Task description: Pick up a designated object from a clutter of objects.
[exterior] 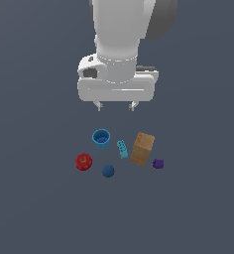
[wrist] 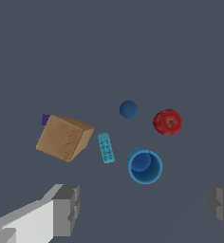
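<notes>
The designated object, a small dark blue ball (exterior: 108, 171) (wrist: 128, 109), lies on the grey floor at the near edge of the clutter. Around it are a red round thing (exterior: 84, 161) (wrist: 167, 122), a lighter blue cup (exterior: 101, 139) (wrist: 144, 166), a teal studded brick (exterior: 122, 149) (wrist: 106, 147), a tan box (exterior: 142, 148) (wrist: 64, 137) and a tiny purple cube (exterior: 158, 163) (wrist: 45, 119). My gripper (exterior: 116, 105) (wrist: 144, 209) hangs open well above the floor, behind the cup in the exterior view, with nothing between its fingers (wrist: 66, 209).
The grey floor (exterior: 34, 198) stretches flat on all sides of the clutter. The white arm (exterior: 119, 44) rises out of the exterior view's top.
</notes>
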Robot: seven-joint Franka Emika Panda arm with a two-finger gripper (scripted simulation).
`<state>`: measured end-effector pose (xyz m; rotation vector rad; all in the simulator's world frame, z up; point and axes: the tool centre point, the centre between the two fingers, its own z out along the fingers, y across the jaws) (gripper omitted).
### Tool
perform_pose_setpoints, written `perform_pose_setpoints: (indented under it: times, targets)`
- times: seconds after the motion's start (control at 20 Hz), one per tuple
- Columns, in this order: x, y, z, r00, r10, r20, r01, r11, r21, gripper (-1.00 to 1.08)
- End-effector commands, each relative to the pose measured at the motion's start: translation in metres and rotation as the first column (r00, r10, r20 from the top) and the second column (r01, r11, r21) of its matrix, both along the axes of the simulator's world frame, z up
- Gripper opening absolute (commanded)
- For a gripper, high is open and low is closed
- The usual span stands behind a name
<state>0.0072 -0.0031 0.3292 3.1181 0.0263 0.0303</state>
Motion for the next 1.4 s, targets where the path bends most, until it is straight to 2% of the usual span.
perform_pose_setpoints:
  times: [0.0, 0.7, 1.05, 1.35]
  targets:
    - [0.000, 0.000, 0.000, 1.000, 0.000, 0.000, 0.000, 1.000, 0.000, 1.00]
    - [0.000, 0.012, 0.017, 1.000, 0.003, 0.017, -0.003, 1.000, -0.005, 1.00]
    - [0.013, 0.009, -0.002, 0.998, 0.060, 0.013, -0.060, 0.998, -0.006, 1.00]
    - [0.031, 0.003, -0.034, 0.988, 0.153, 0.005, -0.153, 0.988, -0.006, 1.00]
